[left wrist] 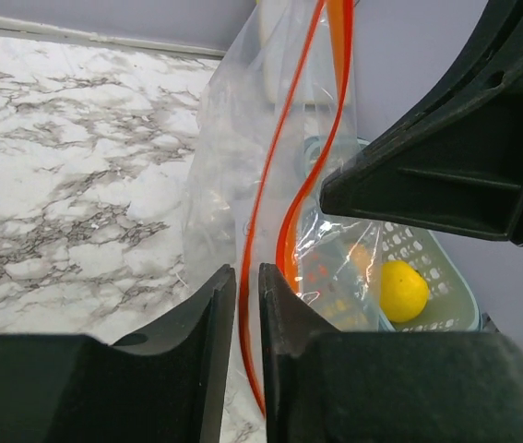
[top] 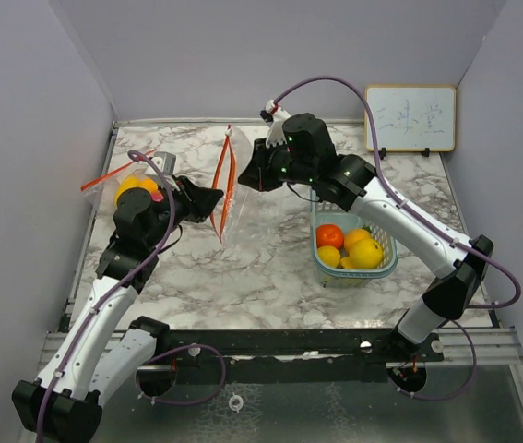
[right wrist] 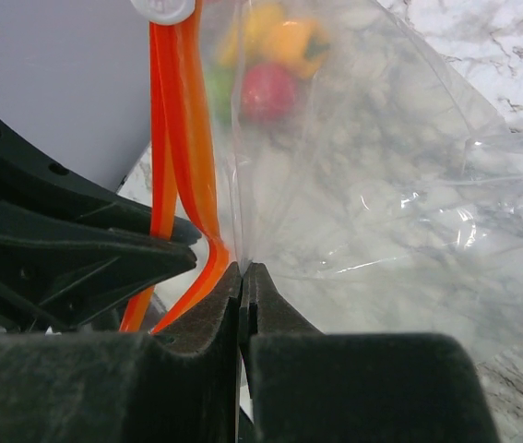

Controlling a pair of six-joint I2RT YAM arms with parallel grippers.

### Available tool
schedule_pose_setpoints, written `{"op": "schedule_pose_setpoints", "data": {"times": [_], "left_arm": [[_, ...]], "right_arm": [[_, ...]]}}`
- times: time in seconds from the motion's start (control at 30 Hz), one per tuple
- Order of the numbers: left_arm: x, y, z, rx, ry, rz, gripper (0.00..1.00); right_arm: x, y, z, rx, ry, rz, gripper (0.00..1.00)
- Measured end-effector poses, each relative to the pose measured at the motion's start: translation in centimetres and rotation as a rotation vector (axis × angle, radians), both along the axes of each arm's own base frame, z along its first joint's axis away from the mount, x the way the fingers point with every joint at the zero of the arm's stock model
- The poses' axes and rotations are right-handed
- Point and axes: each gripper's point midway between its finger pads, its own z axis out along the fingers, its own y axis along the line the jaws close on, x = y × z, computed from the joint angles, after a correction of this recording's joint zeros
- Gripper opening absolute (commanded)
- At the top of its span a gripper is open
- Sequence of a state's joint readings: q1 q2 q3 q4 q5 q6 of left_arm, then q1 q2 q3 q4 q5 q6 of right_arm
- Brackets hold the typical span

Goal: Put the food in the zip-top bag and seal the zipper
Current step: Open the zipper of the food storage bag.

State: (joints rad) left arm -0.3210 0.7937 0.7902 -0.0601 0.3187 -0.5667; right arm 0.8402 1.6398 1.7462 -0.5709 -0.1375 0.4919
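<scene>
Zip-top bag (top: 229, 180) | right jaws pinch its edge | left jaws narrow (zipper (left wrist: 287, 240) in gap)

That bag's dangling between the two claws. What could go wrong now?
The right gripper pinches only a thin edge of the zip-top bag, which could slip free and collapse. The left gripper has its fingers barely apart at the orange zipper, so a closing pinch might miss it. Fruit sits in the basket; a sagging mouth would hinder loading.

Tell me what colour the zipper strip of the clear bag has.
Orange-red; the zipper strip shows best in the right wrist view.
</scene>
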Motion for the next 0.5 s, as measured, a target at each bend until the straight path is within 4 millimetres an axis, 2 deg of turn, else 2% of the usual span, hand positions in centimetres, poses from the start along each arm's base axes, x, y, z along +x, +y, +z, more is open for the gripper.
{"op": "schedule_pose_setpoints", "data": {"times": [0.03,0.13,0.27,0.33,0.5], "left_arm": [[0.0,-0.1,0.1,-0.006,-0.003,-0.003,0.00],[0.2,-0.4,0.1,-0.025,-0.003,-0.012,0.00],[0.5,-0.2,-0.9,0.000,0.020,-0.001,0.00],[1.0,0.7,-1.8,0.044,0.048,0.057,0.00],[2.7,5.5,-3.2,0.203,0.108,0.313,0.00]], "right_arm": [[-0.1,0.0,0.0,0.002,0.002,0.005,0.02],[-0.4,-0.1,-0.3,0.002,0.007,0.012,0.02],[-0.1,-0.8,-0.7,-0.021,0.011,-0.022,0.02],[0.5,-1.9,-1.3,-0.059,0.012,-0.081,0.02],[2.4,-5.9,-2.3,-0.167,0.002,-0.259,0.02]]}}
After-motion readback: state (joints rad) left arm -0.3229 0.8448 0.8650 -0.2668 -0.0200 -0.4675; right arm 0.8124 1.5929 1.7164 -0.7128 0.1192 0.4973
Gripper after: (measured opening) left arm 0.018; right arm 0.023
